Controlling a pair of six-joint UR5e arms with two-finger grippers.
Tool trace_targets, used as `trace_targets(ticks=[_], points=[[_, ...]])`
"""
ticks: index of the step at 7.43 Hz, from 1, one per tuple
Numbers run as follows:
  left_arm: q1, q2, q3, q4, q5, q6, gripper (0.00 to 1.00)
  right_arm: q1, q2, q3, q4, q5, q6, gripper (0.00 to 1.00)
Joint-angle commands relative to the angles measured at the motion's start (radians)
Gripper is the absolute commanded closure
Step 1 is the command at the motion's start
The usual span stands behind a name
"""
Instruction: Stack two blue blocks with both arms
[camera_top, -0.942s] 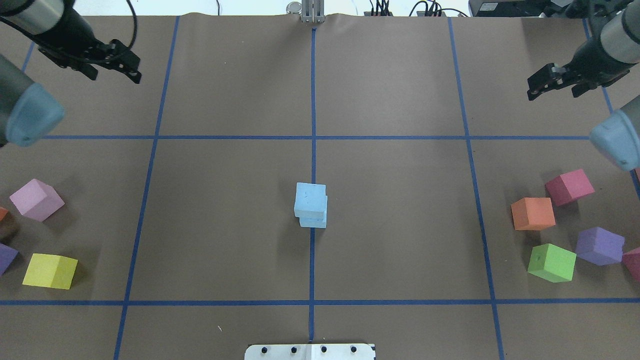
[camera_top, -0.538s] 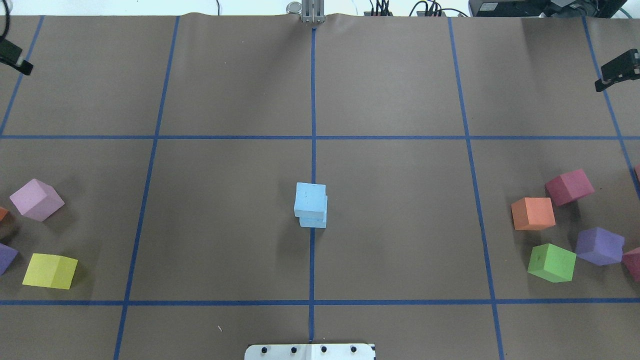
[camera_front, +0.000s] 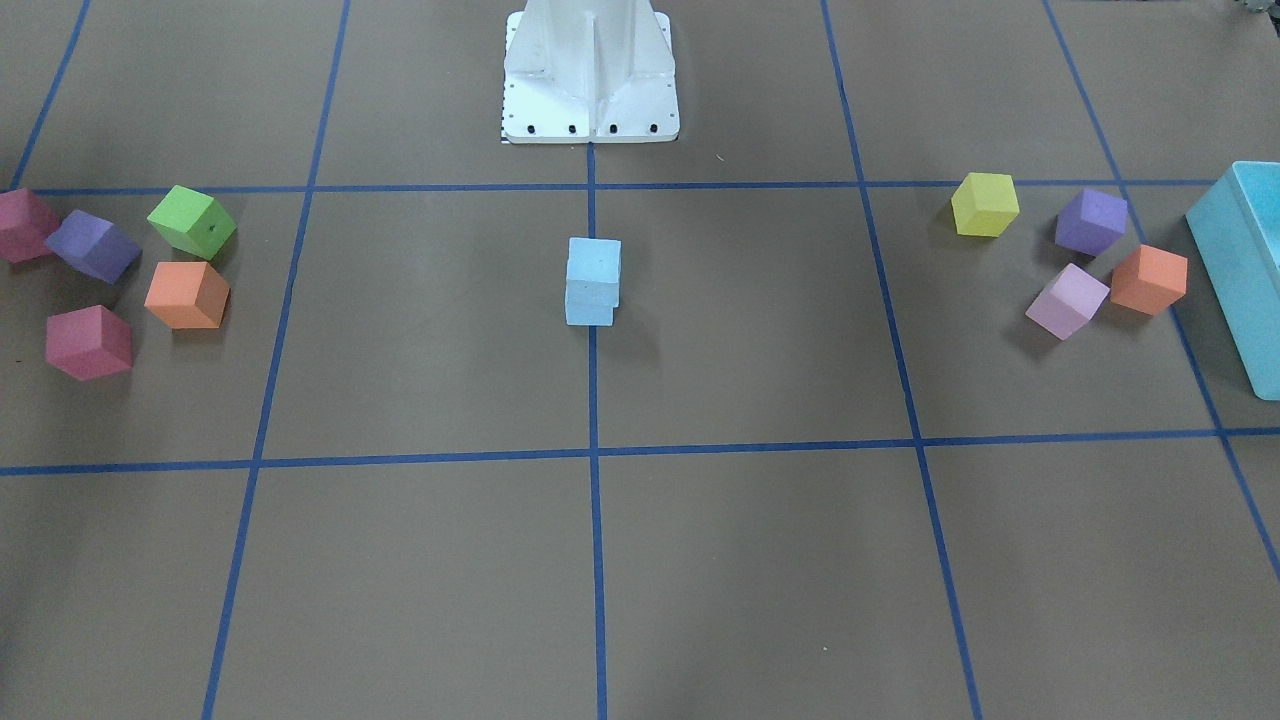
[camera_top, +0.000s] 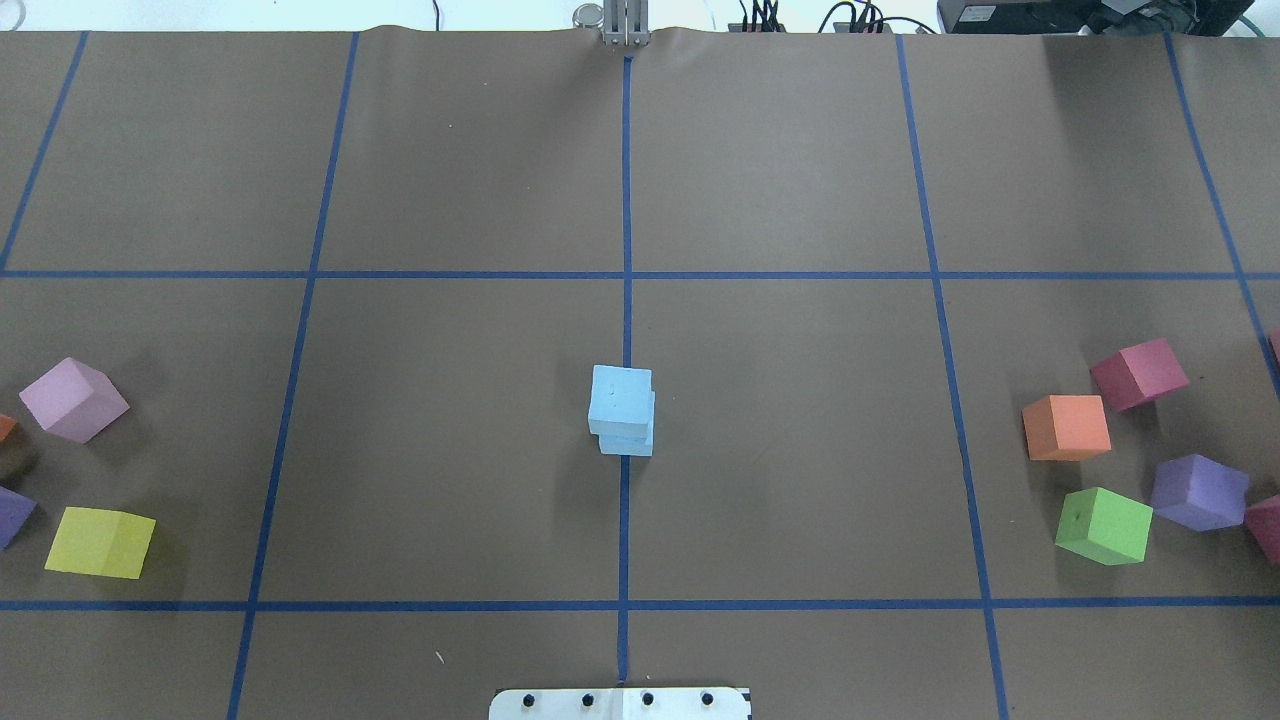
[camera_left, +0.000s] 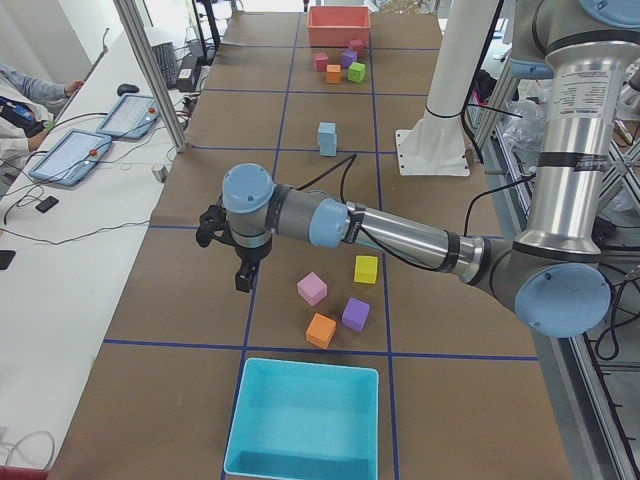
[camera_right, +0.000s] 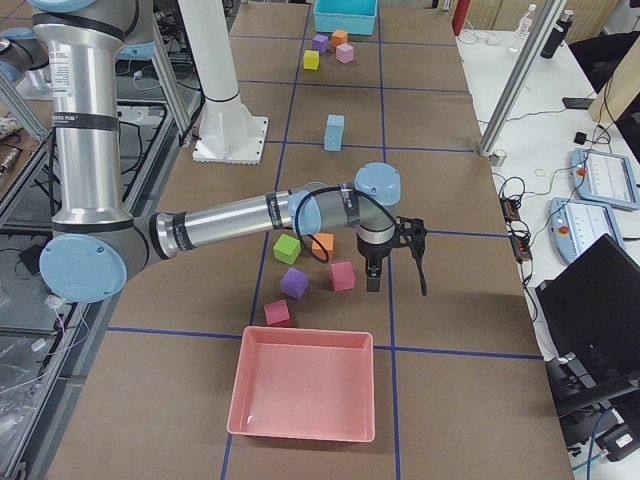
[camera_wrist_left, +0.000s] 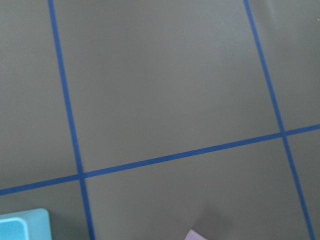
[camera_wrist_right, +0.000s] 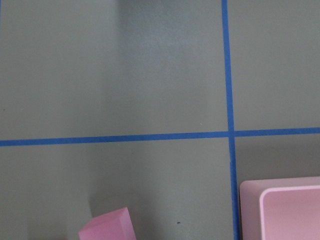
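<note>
The left gripper (camera_left: 241, 278) and right gripper (camera_right: 374, 272) have left the overhead view and show only in side views; both are open. The blue blocks (camera_top: 621, 410) stay stacked at the desk (camera_top: 450, 180) centre.

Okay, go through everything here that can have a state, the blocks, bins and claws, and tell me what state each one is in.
Upper blue block: stacked on the lower one, slightly offset, not gripped.
Lower blue block: at the bottom, carrying the upper one.
Turquoise bin: empty.
Pink bin: empty.
Left claw: away from the stack; open.
Right claw: away from the stack; open.
</note>
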Motion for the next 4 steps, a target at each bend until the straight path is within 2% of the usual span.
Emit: trace_targets(ticks=[1,2,4], points=[[-0.048,0.064,-0.043,-0.002,0.003,0.038,0.00,0.040,-0.073,-0.007,-0.005,0.009,-0.104,0.00],[-0.048,0.069,-0.061,0.004,0.003,0.038,0.00,0.067,-0.071,-0.002,0.000,0.046,-0.102,0.00],[-0.054,0.112,-0.068,-0.004,0.002,0.041,0.00,0.073,-0.058,0.008,0.008,0.004,-0.101,0.00]])
